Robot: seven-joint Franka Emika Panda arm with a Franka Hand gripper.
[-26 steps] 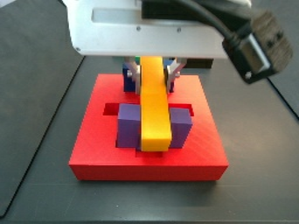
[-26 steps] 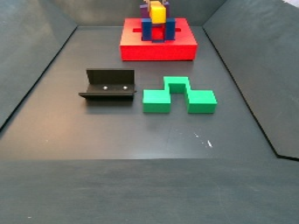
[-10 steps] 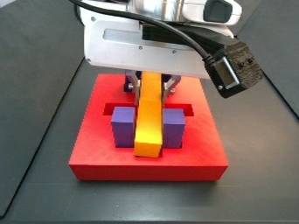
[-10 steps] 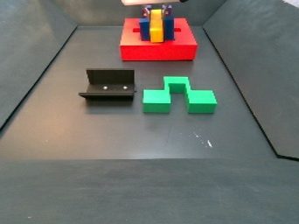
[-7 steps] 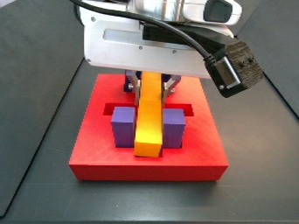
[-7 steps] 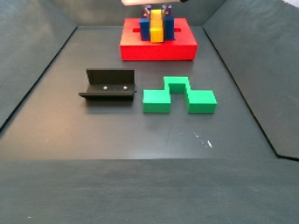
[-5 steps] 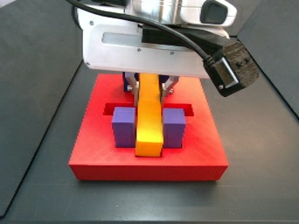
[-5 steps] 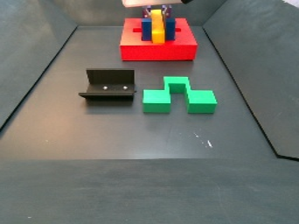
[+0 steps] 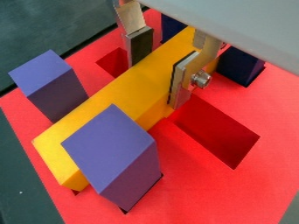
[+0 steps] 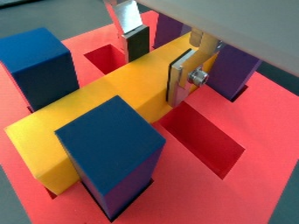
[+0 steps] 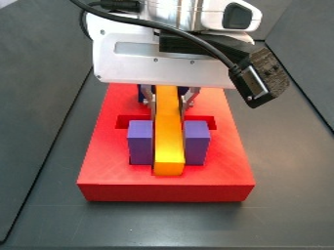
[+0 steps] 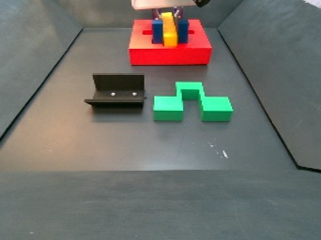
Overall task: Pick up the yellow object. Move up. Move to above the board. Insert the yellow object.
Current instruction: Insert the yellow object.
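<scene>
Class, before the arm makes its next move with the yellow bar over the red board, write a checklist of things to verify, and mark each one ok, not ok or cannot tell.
1. The pincer is over the red board and shut on the yellow bar: ok.
2. Bar lies between the upright blocks, in both wrist views: ok.
3. Bar runs in line with the gap between the two purple blocks: ok.
4. Bar fully seated in its recess: cannot tell.
5. Other recesses in the board free of pieces: ok.
6. Green block and fixture lie apart from the board: ok.
</scene>
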